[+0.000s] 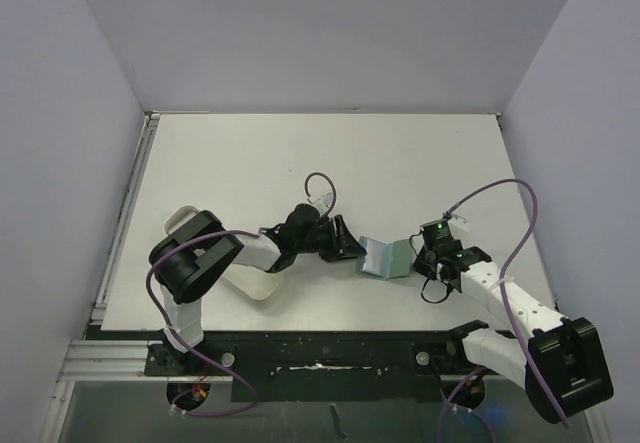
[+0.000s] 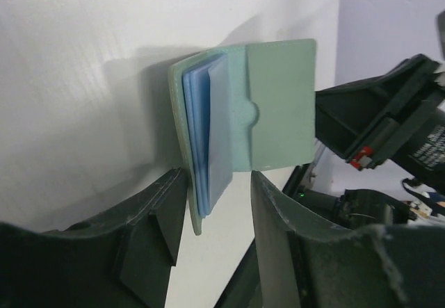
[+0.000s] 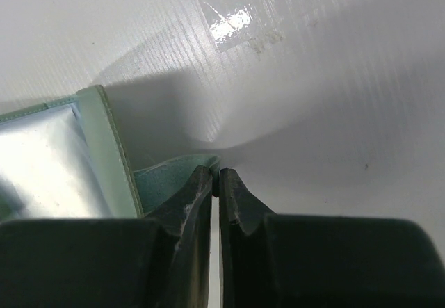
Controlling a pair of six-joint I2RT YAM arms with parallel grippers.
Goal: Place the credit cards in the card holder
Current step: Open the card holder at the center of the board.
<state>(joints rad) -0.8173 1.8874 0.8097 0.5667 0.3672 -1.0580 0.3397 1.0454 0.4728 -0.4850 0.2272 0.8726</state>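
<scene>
the right hand (image 3: 214, 174) is seen pressed together, with one thin green edge of the single card holder (image 3: 104, 148) pinched at its tips. the left hand (image 2: 217, 177) is spread, its two fingers (image 2: 153, 238) set either side of the card holder's near end. a sliver of counter (image 2: 83, 58) is seen between one finger and the blue leaves (image 2: 208, 127), of which several are stacked inside. the card holder is stood open on the counter, between the two hands. one white tray (image 1: 250, 285) is seen beyond the left hand, well apart from the card holder.
</scene>
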